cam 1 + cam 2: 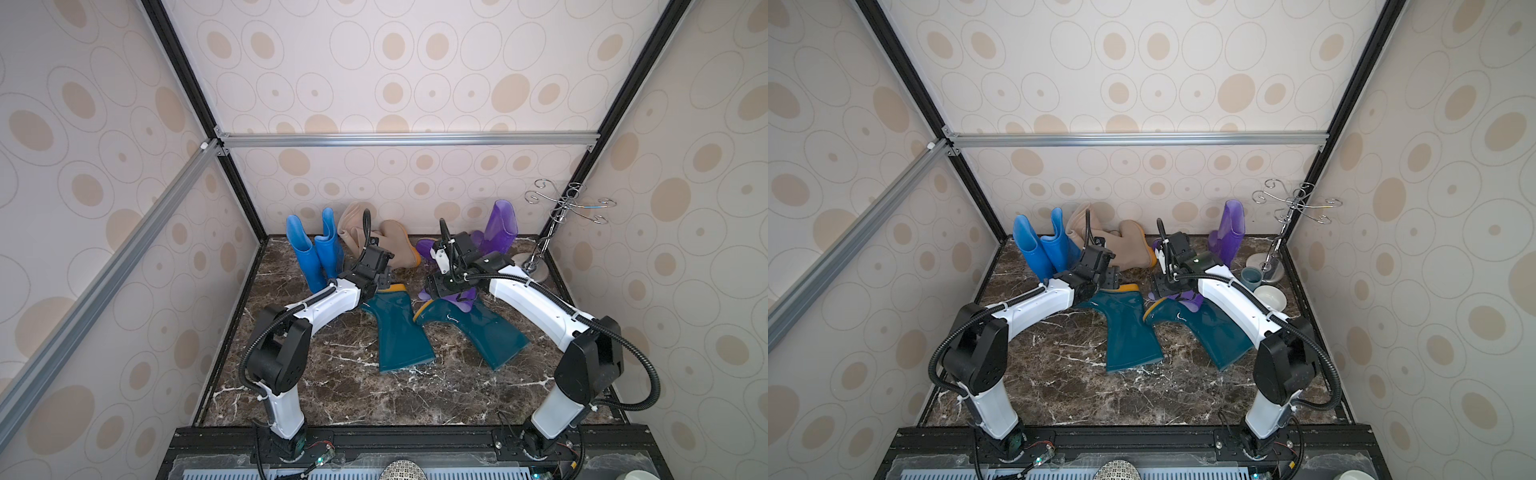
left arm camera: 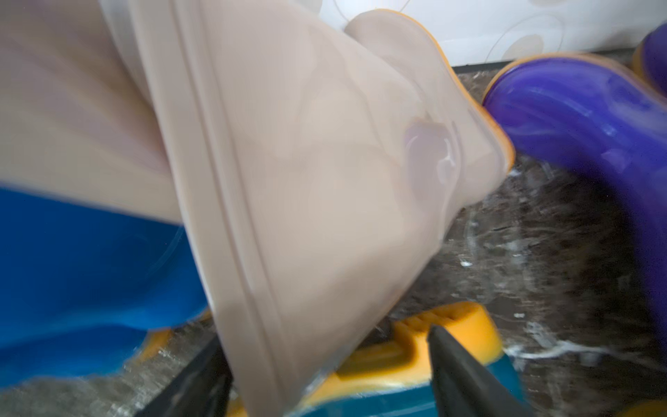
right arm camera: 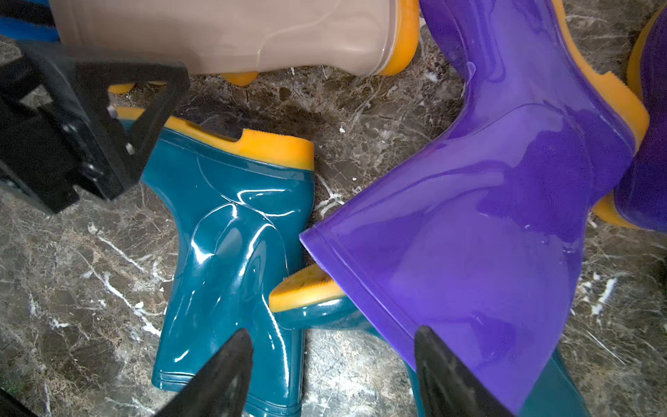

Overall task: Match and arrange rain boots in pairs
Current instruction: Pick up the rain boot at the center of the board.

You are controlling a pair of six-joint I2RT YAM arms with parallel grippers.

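Observation:
Two blue rain boots stand side by side at the back left. Beside them two beige boots lean on each other. My left gripper is low in front of them. In the left wrist view, blurred, a beige boot's shaft lies between its open fingers, with a gap on one side. One purple boot stands at the back right; another lies across a teal boot. A second teal boot lies flat. My right gripper hovers open over them, holding nothing.
A chrome hook stand rises in the back right corner. A grey-blue cup and a white bowl sit beside its base. Patterned walls enclose the marble table on three sides.

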